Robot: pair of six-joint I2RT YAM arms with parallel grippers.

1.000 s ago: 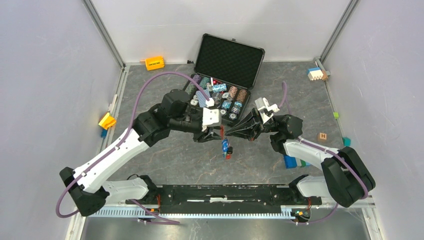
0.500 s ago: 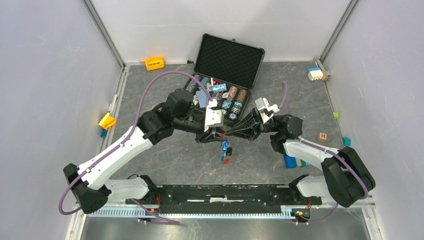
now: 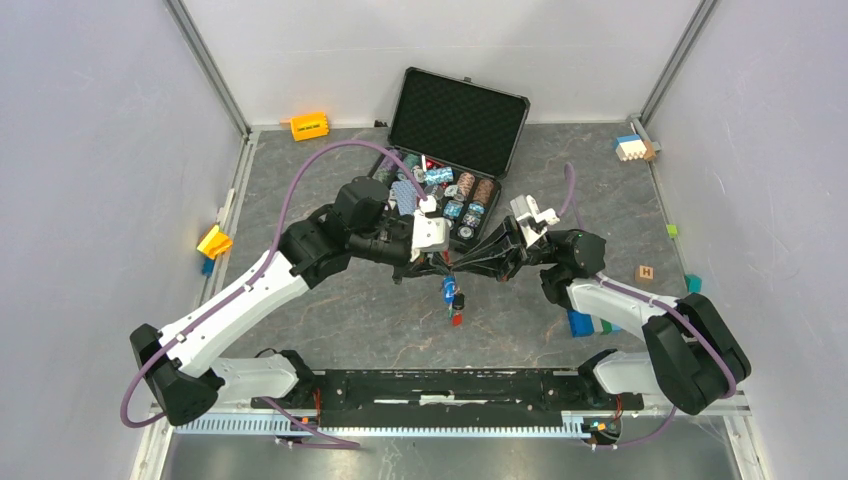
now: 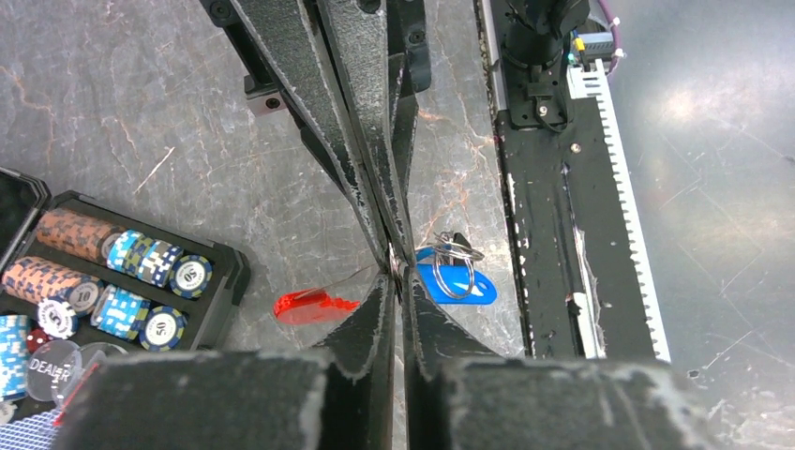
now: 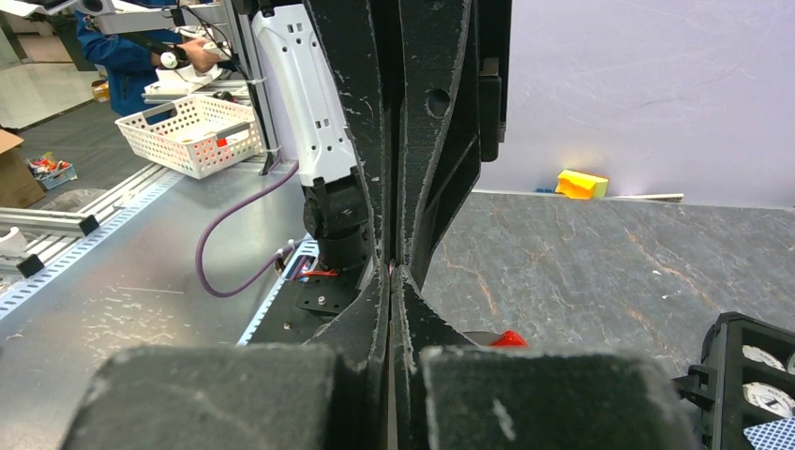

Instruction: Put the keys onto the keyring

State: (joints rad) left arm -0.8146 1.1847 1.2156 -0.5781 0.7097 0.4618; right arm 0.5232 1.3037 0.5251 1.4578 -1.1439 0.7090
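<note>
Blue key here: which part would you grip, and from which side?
Probably the blue key's plastic cap, pinched across its flat faces: it is the widest part. Come from the arm-base side, where the cap juts out free; its other end, with the ring, sits close by the left tool's tips.

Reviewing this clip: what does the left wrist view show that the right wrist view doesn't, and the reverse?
Only the left wrist view: the blue-capped key with the metal rings overlapping it, right beside the fingertips.
Only the right wrist view: the yellow block by the far wall and a white basket outside the cell.
Both: the left gripper and right gripper meeting tip to tip with jaws nearly together, the red fob, and a corner of the chip case.
</note>
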